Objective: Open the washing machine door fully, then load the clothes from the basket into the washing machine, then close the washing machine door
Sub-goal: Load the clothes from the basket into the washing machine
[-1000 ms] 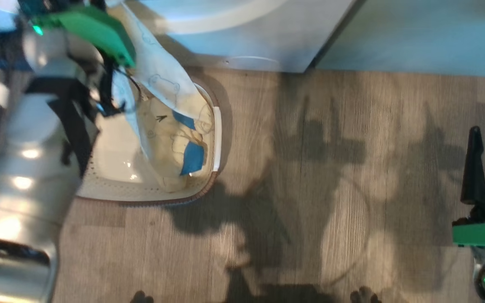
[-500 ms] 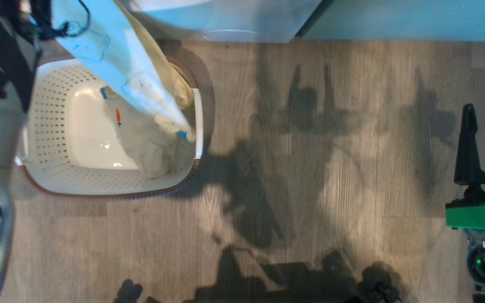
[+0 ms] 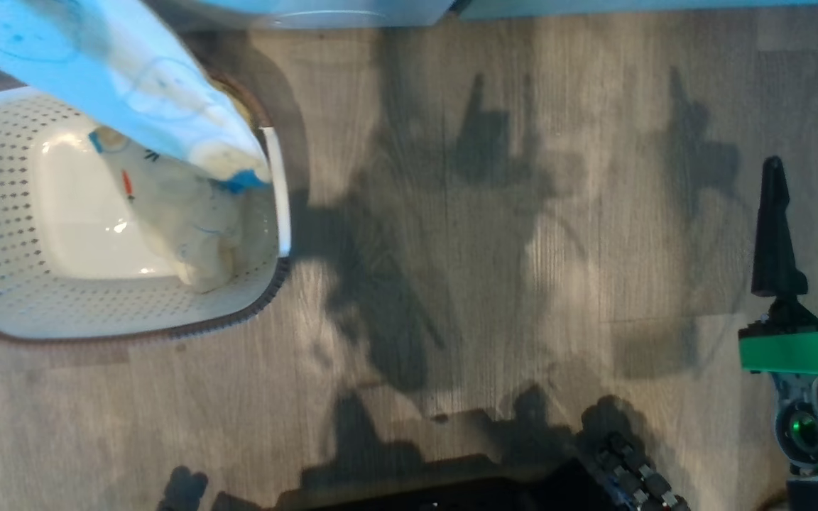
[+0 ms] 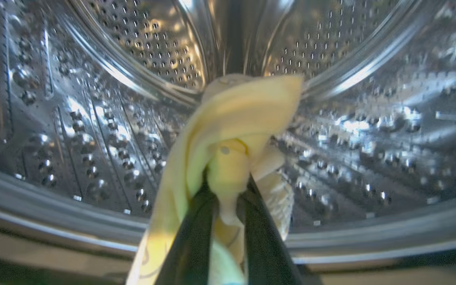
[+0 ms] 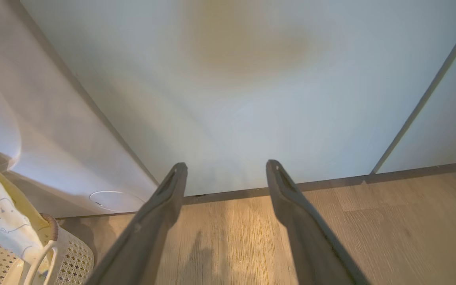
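My left gripper [image 4: 228, 178] is shut on a pale yellow garment [image 4: 244, 107], held at the mouth of the washing machine's shiny steel drum [image 4: 113, 118]. In the head view that garment [image 3: 132, 92] hangs from the upper left down to the cream basket's right rim [image 3: 277, 191], with a small blue piece [image 3: 242, 181] at its lower end. Another pale garment [image 3: 182, 220] lies inside the basket. My right gripper [image 3: 803, 163] stands open and empty over the floor at the right, and its wrist view shows the same open gripper [image 5: 226, 165]. The washing machine door is out of view.
The washing machine's white base [image 3: 324, 11] runs along the top edge, with its round flap [image 5: 113, 201] low on the front. A pale cabinet panel [image 5: 251, 99] stands to its right. Wood floor [image 3: 487, 248] lies between basket [image 5: 73, 257] and right gripper.
The head camera has shifted, so the basket sits further left and the left arm has left that view. The garment has risen further out of the basket. The right gripper stays open.
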Motion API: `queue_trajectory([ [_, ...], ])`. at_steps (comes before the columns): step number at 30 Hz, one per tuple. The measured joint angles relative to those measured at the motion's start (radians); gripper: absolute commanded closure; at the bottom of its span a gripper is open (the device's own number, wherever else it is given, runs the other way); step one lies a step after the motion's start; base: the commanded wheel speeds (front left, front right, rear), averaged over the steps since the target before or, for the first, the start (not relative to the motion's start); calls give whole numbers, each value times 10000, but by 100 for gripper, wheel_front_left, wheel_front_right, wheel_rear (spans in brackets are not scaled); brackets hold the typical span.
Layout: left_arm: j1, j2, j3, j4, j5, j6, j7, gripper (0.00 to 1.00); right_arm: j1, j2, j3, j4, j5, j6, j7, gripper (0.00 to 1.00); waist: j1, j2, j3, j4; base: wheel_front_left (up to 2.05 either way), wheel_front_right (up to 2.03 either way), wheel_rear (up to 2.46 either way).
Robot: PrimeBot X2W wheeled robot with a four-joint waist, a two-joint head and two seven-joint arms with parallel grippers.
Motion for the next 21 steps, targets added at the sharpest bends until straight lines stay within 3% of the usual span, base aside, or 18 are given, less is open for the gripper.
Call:
queue_trajectory([
  [8,-1206,178,77,228,349,-44,-1103,100,-163,0,182,100,249,0,0,0,0,0,402,-454,0,0,0],
  [16,-2482,345,259,656,922,594,-3350,100,-399,2,297,128,512,0,0,0,0,0,863,-853,0,0,0],
  [18,-2628,349,257,895,1081,721,-3597,100,-412,0,295,127,531,0,0,0,-1,0,924,-870,0,0,0],
  [21,-2639,270,303,1486,848,575,-3398,100,-472,0,301,159,583,0,0,0,-1,0,937,-843,0,0,0],
])
